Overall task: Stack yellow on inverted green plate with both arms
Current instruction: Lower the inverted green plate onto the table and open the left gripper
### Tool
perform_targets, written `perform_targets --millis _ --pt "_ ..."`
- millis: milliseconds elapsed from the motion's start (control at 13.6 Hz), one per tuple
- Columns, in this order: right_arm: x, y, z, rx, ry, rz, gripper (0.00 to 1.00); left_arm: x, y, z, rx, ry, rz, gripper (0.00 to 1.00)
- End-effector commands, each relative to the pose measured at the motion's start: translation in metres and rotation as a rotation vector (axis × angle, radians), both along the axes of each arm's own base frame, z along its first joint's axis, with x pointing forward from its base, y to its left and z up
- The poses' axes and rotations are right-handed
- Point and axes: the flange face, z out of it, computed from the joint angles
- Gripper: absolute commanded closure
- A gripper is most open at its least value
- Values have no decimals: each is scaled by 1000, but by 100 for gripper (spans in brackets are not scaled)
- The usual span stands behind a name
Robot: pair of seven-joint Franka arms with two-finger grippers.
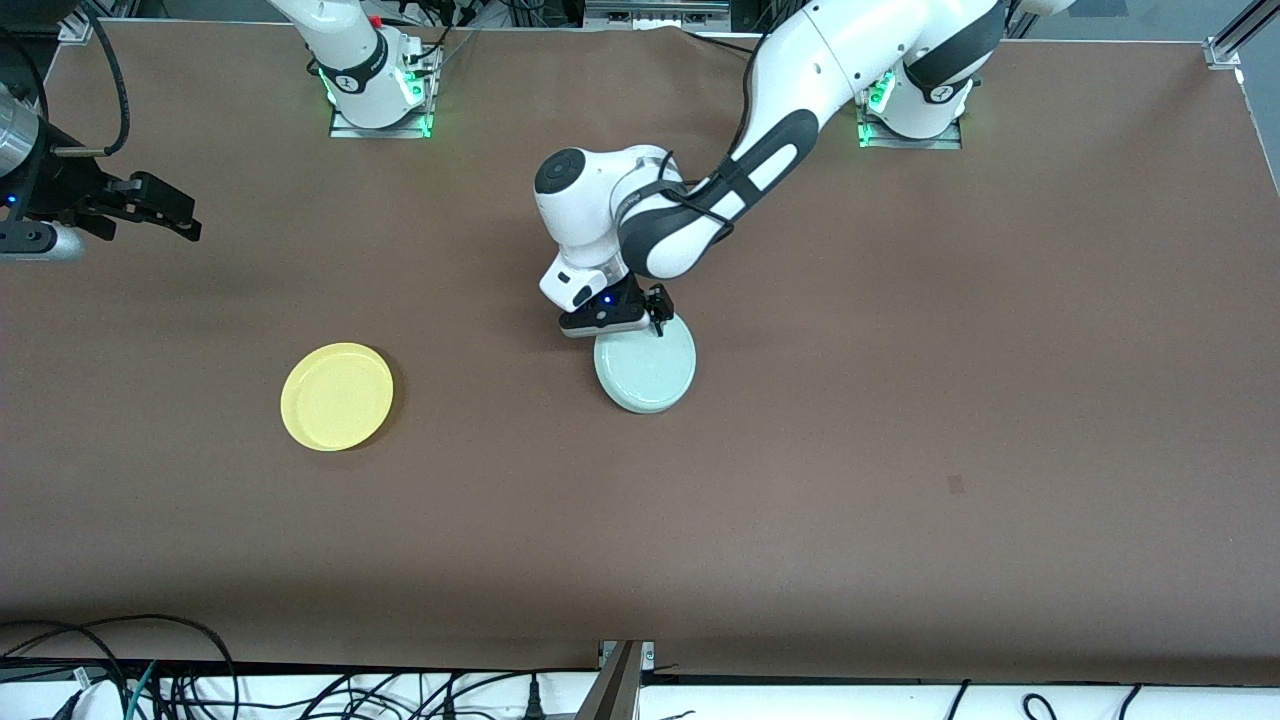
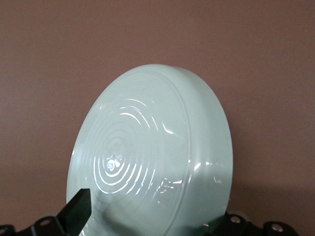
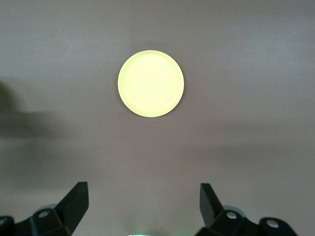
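The green plate (image 1: 646,372) is tilted up near the middle of the table, its ringed underside (image 2: 147,147) showing. My left gripper (image 1: 657,314) is low at the plate's edge that faces the arms' bases, open, with the rim between its fingers. One finger (image 2: 78,210) stands over the ringed underside; the plate's rim hides the other. The yellow plate (image 1: 337,396) sits rim up, toward the right arm's end and a little nearer the front camera. My right gripper (image 1: 182,217) waits in the air at that end, open and empty (image 3: 142,201), with the yellow plate (image 3: 150,83) ahead of it.
Brown table cover (image 1: 900,400) runs across the whole surface. A small dark mark (image 1: 956,485) lies toward the left arm's end. Cables (image 1: 150,670) hang along the table's front edge.
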Motion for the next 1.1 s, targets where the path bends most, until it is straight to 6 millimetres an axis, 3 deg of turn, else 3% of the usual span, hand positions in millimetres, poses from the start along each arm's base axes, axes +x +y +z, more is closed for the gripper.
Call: perform_targets --millis 0,295,442,884,1031 --pt "-2 -1 7 17 4 1 0 1 7 6 -67 16 1 0" --pt "-2 -1 7 17 4 1 0 6 18 2 -183 -1 -6 0" --pt "-2 -1 7 17 4 1 0 19 32 0 -212 -5 3 0" --pt "-2 -1 7 17 4 0 0 29 41 15 -254 -19 11 0" --pt "-2 -1 7 17 4 1 0 35 44 31 -255 -43 13 0"
